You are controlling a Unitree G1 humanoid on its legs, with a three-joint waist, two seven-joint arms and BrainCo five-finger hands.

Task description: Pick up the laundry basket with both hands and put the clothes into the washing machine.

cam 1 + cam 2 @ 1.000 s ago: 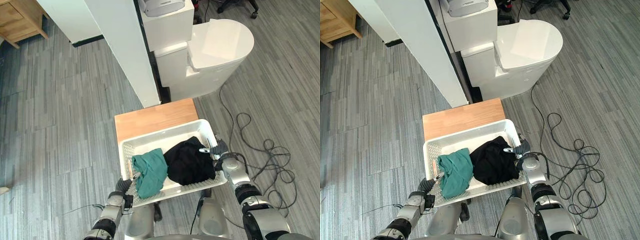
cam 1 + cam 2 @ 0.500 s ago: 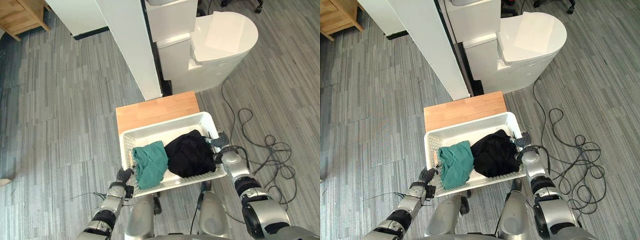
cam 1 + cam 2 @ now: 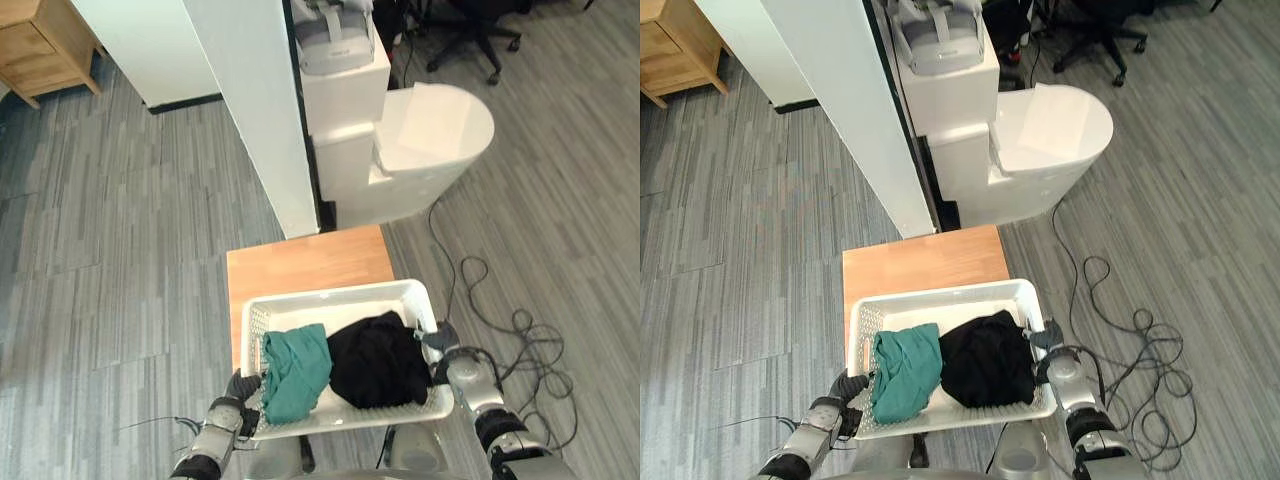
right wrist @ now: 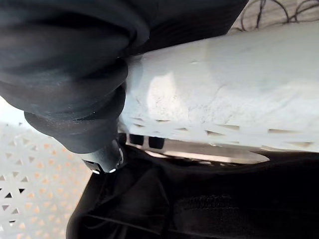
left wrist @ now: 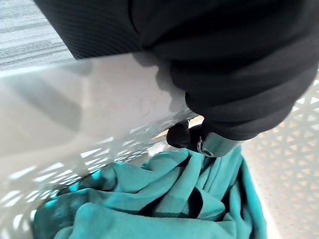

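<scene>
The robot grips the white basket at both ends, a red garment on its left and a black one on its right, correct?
Not red: the left eye view shows a teal garment there. The left hand and right hand do grip the white basket, black garment on the right.

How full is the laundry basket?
Partly full: the laundry basket holds a crumpled teal garment and a black garment side by side, with bare white bottom showing beyond them.

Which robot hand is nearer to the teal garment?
Left. The left robot hand grips the basket rim beside the teal garment; the right robot hand grips the opposite rim, past the black garment.
</scene>
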